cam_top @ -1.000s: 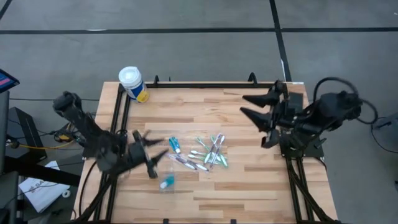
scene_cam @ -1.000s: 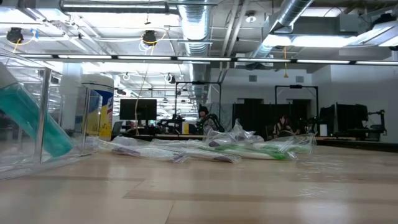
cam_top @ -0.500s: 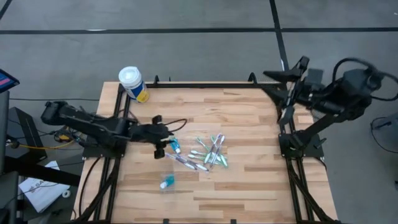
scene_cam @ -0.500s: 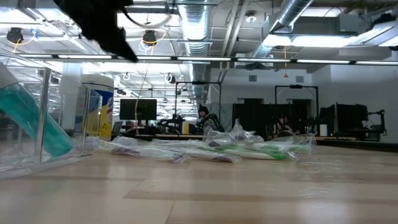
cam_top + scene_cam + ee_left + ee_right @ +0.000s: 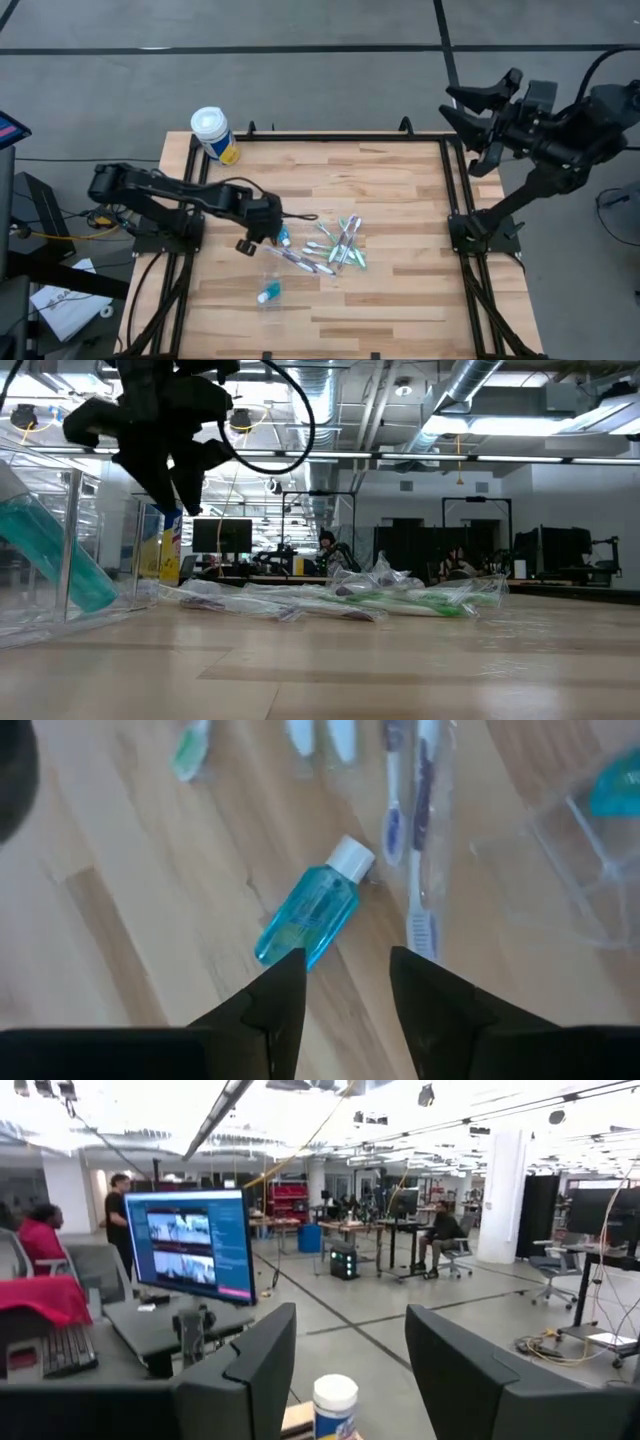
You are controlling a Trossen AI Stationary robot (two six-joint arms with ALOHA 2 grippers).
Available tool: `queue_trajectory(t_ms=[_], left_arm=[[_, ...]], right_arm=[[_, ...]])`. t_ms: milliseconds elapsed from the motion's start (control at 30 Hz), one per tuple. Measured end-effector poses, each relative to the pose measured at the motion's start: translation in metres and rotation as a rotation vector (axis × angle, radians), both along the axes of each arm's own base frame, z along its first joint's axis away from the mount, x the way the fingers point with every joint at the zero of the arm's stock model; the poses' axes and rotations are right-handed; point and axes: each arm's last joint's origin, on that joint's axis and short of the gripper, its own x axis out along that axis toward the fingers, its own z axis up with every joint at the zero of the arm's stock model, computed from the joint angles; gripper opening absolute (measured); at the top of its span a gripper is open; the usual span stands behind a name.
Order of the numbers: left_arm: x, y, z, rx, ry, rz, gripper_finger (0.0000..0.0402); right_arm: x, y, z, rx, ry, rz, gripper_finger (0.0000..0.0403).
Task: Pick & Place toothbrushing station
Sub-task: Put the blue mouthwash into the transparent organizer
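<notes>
Just beyond the left gripper's (image 5: 345, 982) parted fingertips lies a teal tube (image 5: 310, 913).

The high camera is looking straight down from well above, taking in the whole wooden table (image 5: 400, 200) and the floor around it. The low camera is sitting at table-top level, facing level across the boards into the room, very close to the see-through holder (image 5: 60, 560). The left wrist camera is pointing down at the table from near, framing a teal tube (image 5: 310, 910), which the high view is also showing (image 5: 283, 235). The right wrist camera is facing level out into the room, catching the canister (image 5: 336, 1405) that is also appearing at the table's far left corner (image 5: 212, 132).
</notes>
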Motion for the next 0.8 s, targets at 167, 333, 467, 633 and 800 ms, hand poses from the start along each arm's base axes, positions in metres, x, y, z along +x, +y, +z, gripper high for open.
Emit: queue_trajectory(t_ms=[167,333,467,633,800], left_arm=[[0.006,-0.001,-0.004,0.037,0.000,-0.103,0.0138],[0.016,-0.002,-0.006,0.049,-0.069,-0.177,0.0136],[0.024,-0.003,-0.012,0.029,-0.092,-0.191,0.0136],[0.033,-0.005,-0.034,-0.003,-0.019,-0.205,0.0133],[0.043,-0.006,-0.056,-0.001,0.033,-0.239,0.0133]], right_arm=[[0.011,0.005,0.001,0.005,-0.021,-0.004,0.0180],[0.024,0.008,-0.001,-0.005,-0.011,-0.023,0.0182],[0.028,0.009,-0.003,-0.005,-0.006,-0.022,0.0182],[0.030,0.010,-0.003,0.008,-0.010,-0.019,0.0181],[0.030,0.010,-0.003,0.010,-0.010,-0.019,0.0184]])
